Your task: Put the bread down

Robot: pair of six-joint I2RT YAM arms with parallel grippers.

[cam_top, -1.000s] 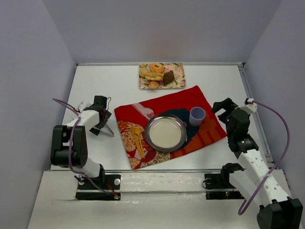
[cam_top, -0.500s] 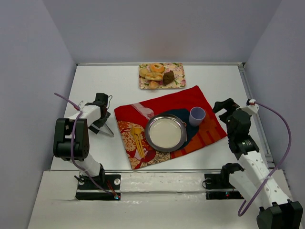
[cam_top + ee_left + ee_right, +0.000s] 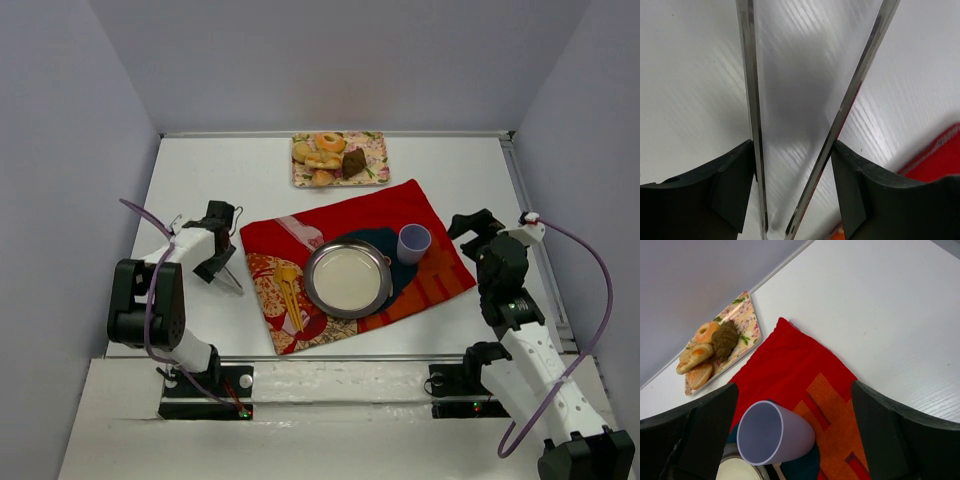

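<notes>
Well, the white counter carries a red cloth at its centre, with a round metal plate on it. At nine o'clock the left gripper has its jaws squeezing metal tongs. At three o'clock the right gripper holds its jaws wide apart. At twelve o'clock a floral tray holds the bread among other pastries.

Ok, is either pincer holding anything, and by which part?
The left pincer holds metal tongs by both arms near their joined end; right pincer holds nothing.
</notes>
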